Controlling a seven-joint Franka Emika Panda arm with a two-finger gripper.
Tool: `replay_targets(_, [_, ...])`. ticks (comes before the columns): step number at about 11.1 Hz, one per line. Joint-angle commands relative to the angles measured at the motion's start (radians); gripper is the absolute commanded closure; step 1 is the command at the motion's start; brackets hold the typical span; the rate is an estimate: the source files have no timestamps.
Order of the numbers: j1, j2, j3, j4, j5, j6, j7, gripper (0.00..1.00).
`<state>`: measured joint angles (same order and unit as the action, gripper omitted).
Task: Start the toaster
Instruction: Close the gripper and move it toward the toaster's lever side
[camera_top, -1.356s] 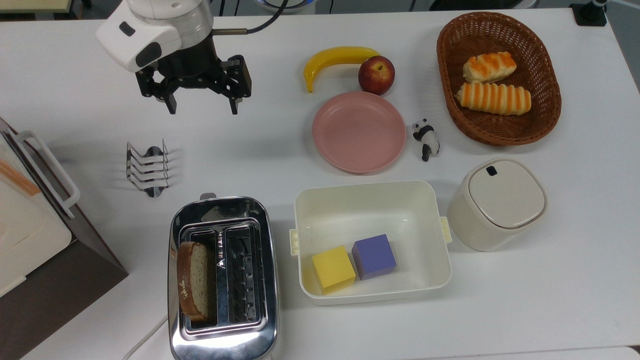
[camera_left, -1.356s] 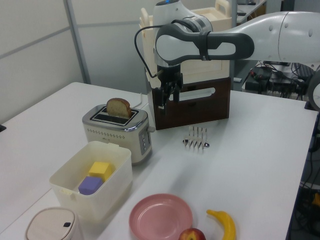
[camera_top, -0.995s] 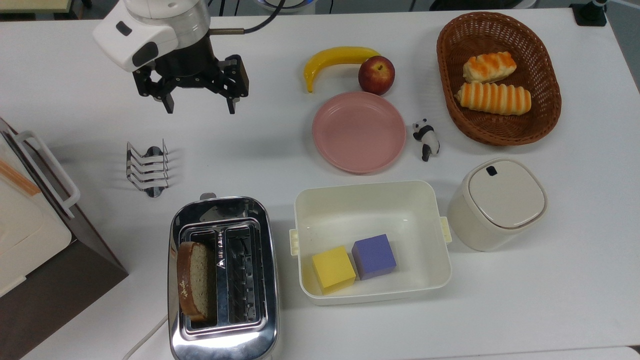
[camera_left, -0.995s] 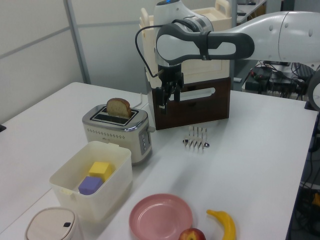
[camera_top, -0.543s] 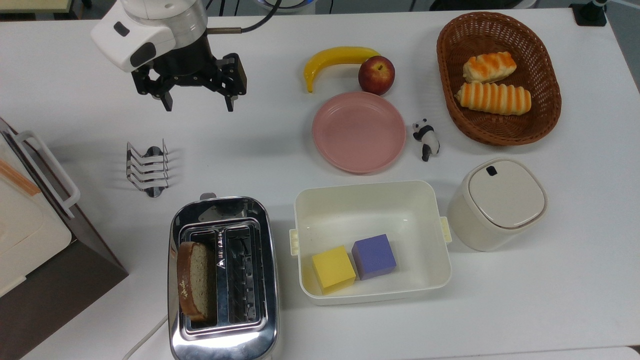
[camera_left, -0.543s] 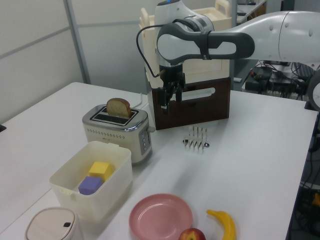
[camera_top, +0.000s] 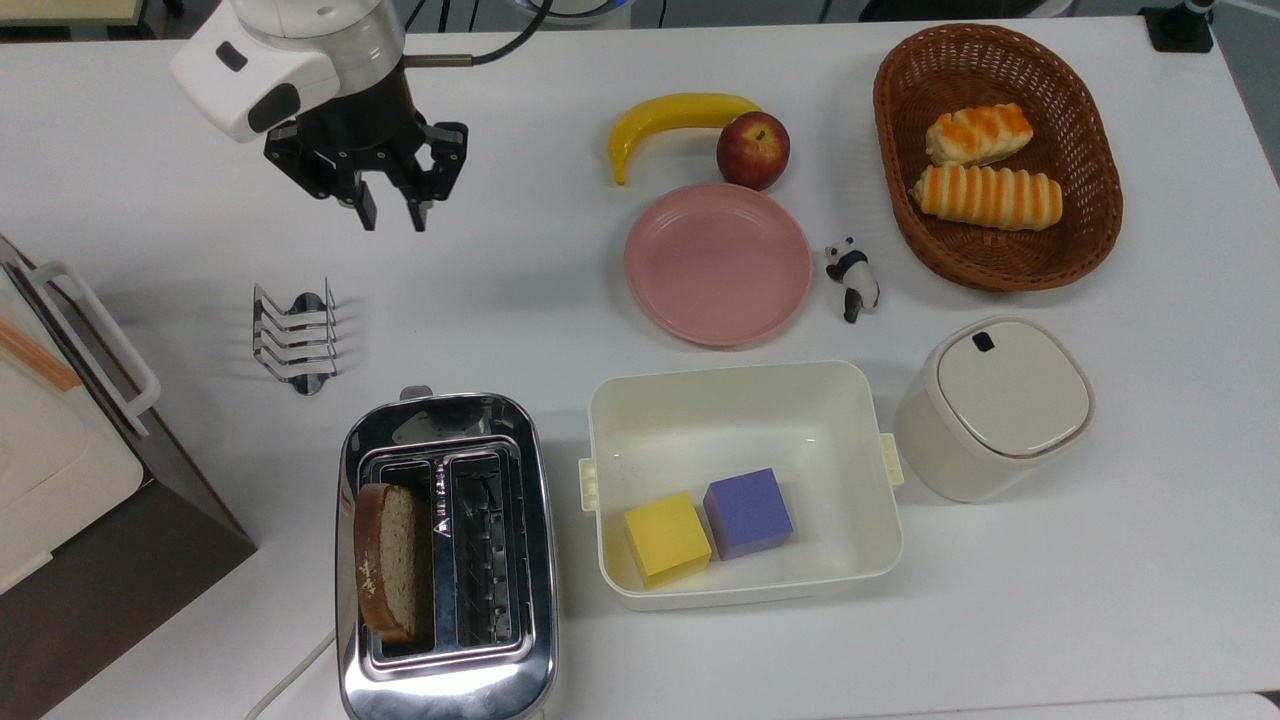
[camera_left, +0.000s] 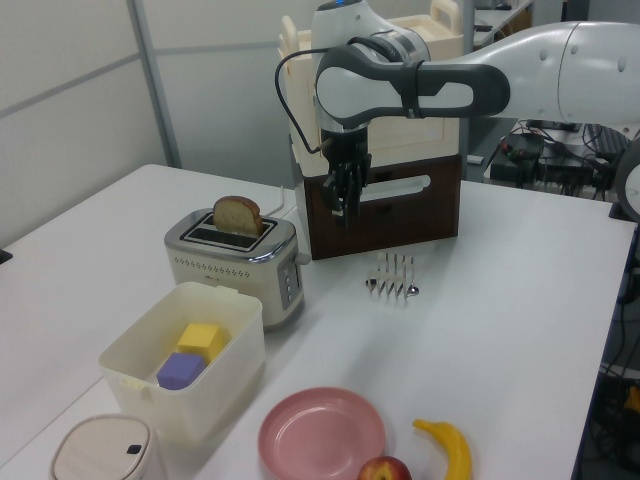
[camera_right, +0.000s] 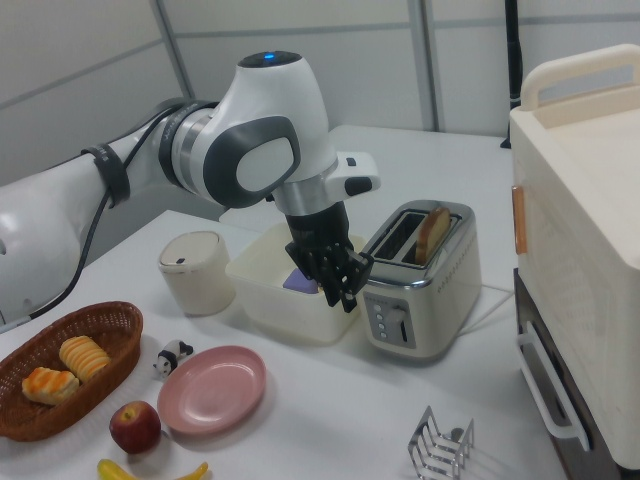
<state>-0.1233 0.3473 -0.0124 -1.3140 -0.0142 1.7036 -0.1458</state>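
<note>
Gripper (camera_top: 390, 218) hangs above the table well beyond the toaster (camera_top: 446, 560)'s lever (camera_right: 398, 325) end, fingers about half open and closing. Bring tips onto the lever, push straight down.

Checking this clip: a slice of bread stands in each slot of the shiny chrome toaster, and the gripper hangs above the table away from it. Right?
Not quite. One slot of the shiny chrome toaster holds the slice of bread; the top view shows the other slot empty. The gripper does hang above the white table, away from it.

toaster (camera_top: 446, 560) cord cut off, box appliance (camera_top: 70, 470) cropped
</note>
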Motion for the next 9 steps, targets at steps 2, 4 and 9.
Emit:
replay_targets(2, [0.002,-0.03,-0.005,-0.036,-0.001,-0.018,-0.011,1.0])
replay_targets(4, [-0.004,-0.021,-0.005,-0.034,-0.003,-0.007,-0.009,1.0])
replay_targets(9, [-0.016,0.044,-0.005,-0.036,0.008,0.177,0.029,1.0])
